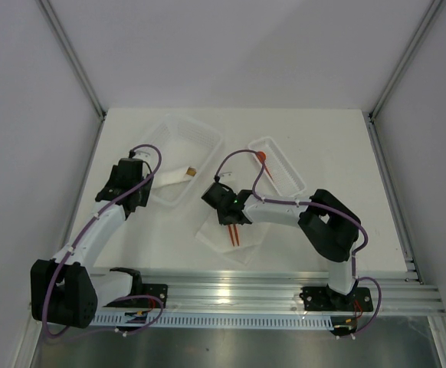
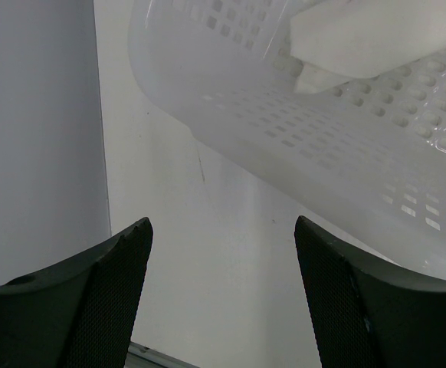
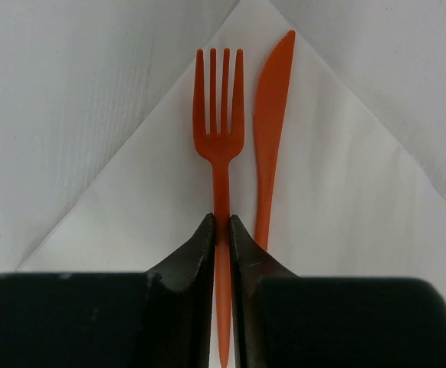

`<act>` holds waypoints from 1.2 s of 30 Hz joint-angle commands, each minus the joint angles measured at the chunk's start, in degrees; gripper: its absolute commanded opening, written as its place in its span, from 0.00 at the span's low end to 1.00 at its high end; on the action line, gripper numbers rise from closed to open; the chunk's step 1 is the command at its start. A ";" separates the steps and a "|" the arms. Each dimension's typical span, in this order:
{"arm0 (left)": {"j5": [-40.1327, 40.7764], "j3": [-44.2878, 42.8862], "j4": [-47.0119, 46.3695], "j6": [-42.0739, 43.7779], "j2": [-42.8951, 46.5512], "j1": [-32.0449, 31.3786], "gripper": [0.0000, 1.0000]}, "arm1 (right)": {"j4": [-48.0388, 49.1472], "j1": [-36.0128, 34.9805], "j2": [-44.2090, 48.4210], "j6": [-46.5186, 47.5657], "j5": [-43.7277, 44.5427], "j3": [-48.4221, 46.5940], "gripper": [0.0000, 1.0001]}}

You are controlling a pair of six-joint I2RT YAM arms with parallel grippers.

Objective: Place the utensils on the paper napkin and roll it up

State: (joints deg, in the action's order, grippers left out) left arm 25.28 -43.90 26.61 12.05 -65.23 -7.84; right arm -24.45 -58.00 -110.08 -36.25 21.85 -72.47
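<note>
The paper napkin (image 1: pixel 234 244) (image 3: pixel 345 199) lies flat as a diamond in front of the arms. On it an orange-red fork (image 3: pixel 220 138) and knife (image 3: pixel 273 100) lie side by side, seen in the top view as two thin orange strips (image 1: pixel 234 234). My right gripper (image 3: pixel 221 222) (image 1: pixel 229 215) is shut on the fork's handle, low over the napkin. An orange-red spoon (image 1: pixel 261 158) lies in the clear tray (image 1: pixel 284 170) at the back right. My left gripper (image 2: pixel 223 226) (image 1: pixel 131 192) stands open with nothing between its fingers, beside a white basket.
The perforated white basket (image 1: pixel 178 146) (image 2: pixel 323 130) at the back left holds a white paper roll (image 2: pixel 376 38) with a brown tip (image 1: pixel 193 172). Grey walls close the table on the left, back and right. An aluminium rail (image 1: pixel 284 295) runs along the near edge.
</note>
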 commanded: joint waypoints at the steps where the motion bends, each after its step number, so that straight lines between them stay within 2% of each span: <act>1: -0.14 0.04 -1.39 0.16 0.55 0.37 0.79 | -0.78 -0.01 -0.40 -0.05 1.97 -1.54 0.11; 12: -0.05 -0.05 -1.21 0.16 0.63 0.37 0.79 | -0.87 -0.10 -0.13 0.12 1.53 -1.36 0.22; 17: -0.14 -0.13 -1.03 0.07 0.81 0.37 0.79 | -0.95 -0.19 0.48 0.48 1.27 -1.62 0.23; 23: -0.23 -0.22 -0.86 -0.01 0.90 0.37 0.79 | -2.71 -0.10 4.17 1.35 1.80 -2.85 0.24; 27: -0.23 -0.31 -0.86 -0.01 0.98 0.37 0.79 | -2.71 0.43 9.44 5.48 0.75 -5.31 0.26; 30: -0.23 -0.40 -0.86 -0.01 1.07 0.37 0.79 | -1.49 3.93 15.32 10.48 -0.40 -6.28 0.28; 31: -0.23 -0.40 -0.77 -0.01 1.07 0.37 0.79 | -0.26 5.60 16.82 13.72 -1.10 -6.02 0.34; 32: -0.23 -0.48 -0.77 -0.01 1.07 0.37 0.79 | 0.10 10.23 18.66 15.23 -2.23 -5.67 0.37; 33: -0.14 -0.40 -0.77 -0.01 1.07 0.37 0.79 | -0.25 13.23 18.76 16.20 -5.73 -6.19 0.38; 36: 0.82 -1.19 -0.24 0.25 1.25 0.37 0.79 | -1.04 23.87 16.49 19.36 -9.10 -7.69 0.38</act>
State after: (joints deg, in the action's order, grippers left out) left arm 25.32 -43.90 26.70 12.05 -65.23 -7.84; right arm -25.58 -43.92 -92.58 -22.85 16.16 -78.50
